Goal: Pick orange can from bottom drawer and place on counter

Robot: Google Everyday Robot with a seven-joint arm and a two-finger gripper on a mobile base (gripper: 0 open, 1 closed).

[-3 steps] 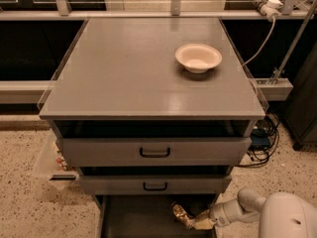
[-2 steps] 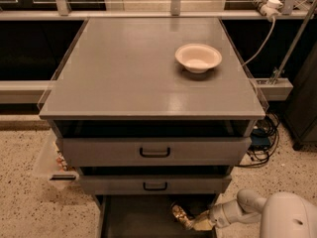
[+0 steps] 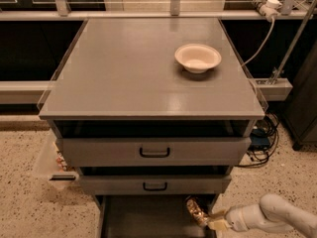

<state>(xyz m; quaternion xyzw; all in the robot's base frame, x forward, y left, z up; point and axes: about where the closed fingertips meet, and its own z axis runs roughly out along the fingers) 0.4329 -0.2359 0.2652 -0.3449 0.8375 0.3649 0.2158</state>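
The orange can [image 3: 196,208] is small and shiny and sits tilted at the right side of the open bottom drawer [image 3: 143,217], just under the middle drawer's front. My gripper [image 3: 212,221] reaches in from the lower right on its white arm and is shut on the can's lower end. The counter [image 3: 133,68] is the broad grey top of the cabinet, well above the gripper.
A pale bowl [image 3: 197,57] stands on the counter's right half. Two upper drawers with black handles [image 3: 154,152] overhang the bottom drawer. A clear bin [image 3: 49,162] hangs at the cabinet's left side. Cables [image 3: 260,138] lie on the floor at right.
The can and my gripper have shifted together a little to the right inside the bottom drawer. The cabinet, the bowl and the upper drawers have not moved.
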